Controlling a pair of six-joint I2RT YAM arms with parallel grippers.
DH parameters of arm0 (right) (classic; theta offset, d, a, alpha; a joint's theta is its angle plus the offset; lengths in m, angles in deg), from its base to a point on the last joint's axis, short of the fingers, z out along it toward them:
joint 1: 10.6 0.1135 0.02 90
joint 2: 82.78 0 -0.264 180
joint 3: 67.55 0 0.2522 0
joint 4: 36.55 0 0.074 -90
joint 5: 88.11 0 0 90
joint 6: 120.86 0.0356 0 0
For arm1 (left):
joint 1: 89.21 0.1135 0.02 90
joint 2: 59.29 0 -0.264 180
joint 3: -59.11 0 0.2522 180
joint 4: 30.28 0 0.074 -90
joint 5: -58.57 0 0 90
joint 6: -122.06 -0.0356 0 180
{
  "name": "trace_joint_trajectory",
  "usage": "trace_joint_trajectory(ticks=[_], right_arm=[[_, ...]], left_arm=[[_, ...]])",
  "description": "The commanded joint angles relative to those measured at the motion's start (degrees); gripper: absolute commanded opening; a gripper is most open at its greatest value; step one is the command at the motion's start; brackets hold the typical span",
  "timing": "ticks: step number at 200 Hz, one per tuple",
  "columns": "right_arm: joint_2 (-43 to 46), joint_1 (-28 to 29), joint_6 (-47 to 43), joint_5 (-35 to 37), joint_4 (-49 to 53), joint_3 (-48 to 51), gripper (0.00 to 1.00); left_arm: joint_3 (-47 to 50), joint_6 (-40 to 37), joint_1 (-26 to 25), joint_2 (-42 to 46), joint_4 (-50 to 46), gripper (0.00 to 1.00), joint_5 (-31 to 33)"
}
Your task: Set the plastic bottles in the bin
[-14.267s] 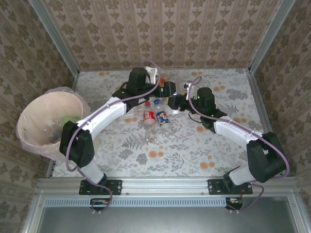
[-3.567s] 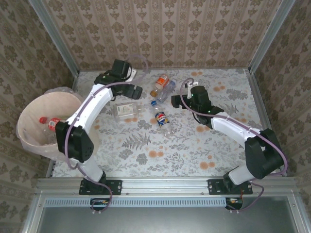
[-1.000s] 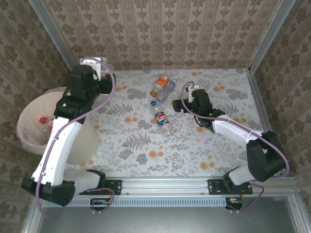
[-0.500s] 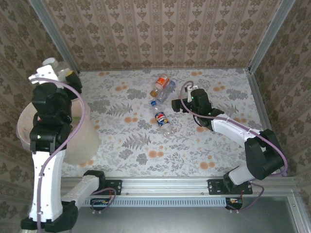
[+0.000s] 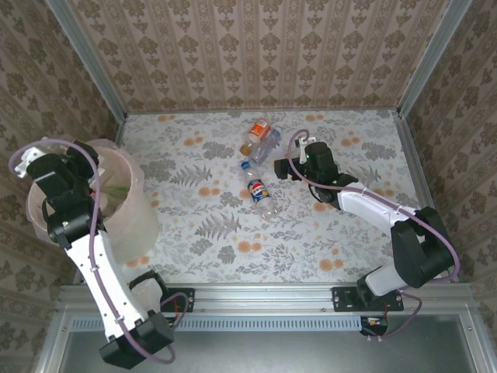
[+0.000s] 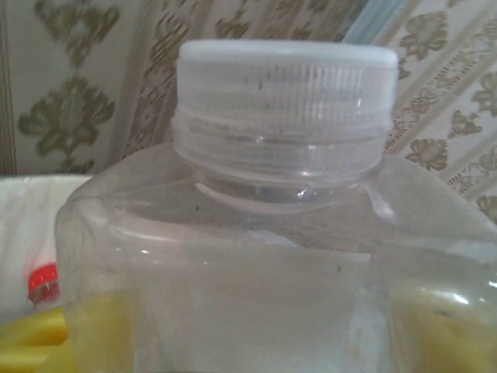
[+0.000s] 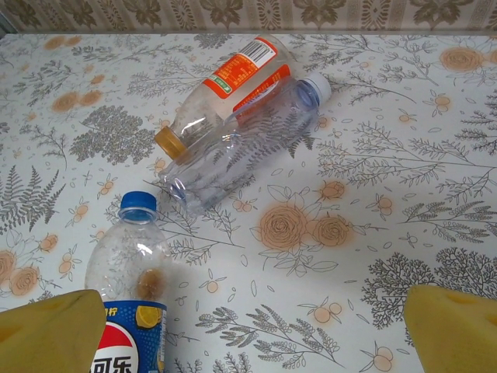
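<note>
My left gripper is shut on a clear plastic bottle with a white cap; its yellow pads press both sides. In the top view that gripper hangs over the mouth of the pale pink bin. A red-capped bottle lies inside the bin's bag. Three bottles lie on the table: an orange-labelled one, a clear crushed one and a blue-capped, blue-labelled one. My right gripper is open and holds nothing, just right of the blue-labelled bottle.
The floral tablecloth covers the table. Metal frame posts and patterned walls close it in at the back and sides. The bin stands off the table's left edge.
The left arm has swung from the back of the table out over the bin with the clear bottle in its jaws. The right arm has moved a little lower and to the side, and its gripper has opened wider.
</note>
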Motion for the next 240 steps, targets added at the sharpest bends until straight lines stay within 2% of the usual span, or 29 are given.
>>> trace_joint_trajectory(ticks=[1,11,29,40,93,115,150,176,203,240], right_arm=[[-0.35,-0.21,-0.42,-0.34,-0.12,-1.44,1.00],[-0.47,-0.21,-0.53,-0.44,0.06,-1.70,1.00],[-0.64,-0.20,-0.47,-0.55,0.15,-2.29,1.00],[-0.67,-0.21,-0.40,-0.69,0.28,-2.62,1.00],[-0.15,-0.03,-0.03,-0.76,0.50,-2.59,1.00],[0.00,-0.01,-0.07,-0.63,0.67,-2.32,1.00],[-0.13,0.01,-0.20,-0.64,0.81,-2.81,1.00],[-0.62,0.06,-0.03,-0.89,0.72,-3.27,1.00],[-0.35,0.14,0.13,-0.87,0.47,-2.75,1.00],[0.17,0.15,-0.03,-0.36,0.82,-1.96,1.00]], left_arm=[[1.01,7.18,3.38,-0.01,4.35,0.66,-8.46],[1.23,7.88,4.02,-0.62,3.33,0.72,-7.65],[1.26,8.71,4.57,-2.06,2.38,0.91,-7.13],[0.30,8.56,4.58,-3.29,1.32,1.00,-7.25],[-4.72,7.09,4.44,-4.24,-3.59,1.00,-7.12],[-5.23,7.48,4.03,-4.18,-3.44,1.00,-8.87],[-6.65,6.35,-0.69,-4.79,-2.31,1.00,-8.36],[-9.32,2.97,-3.72,-9.43,-3.12,1.00,-9.24],[-8.06,2.41,-2.95,-12.04,-3.56,1.00,-4.57],[0.44,6.84,0.40,-11.17,-1.63,1.00,-6.40]])
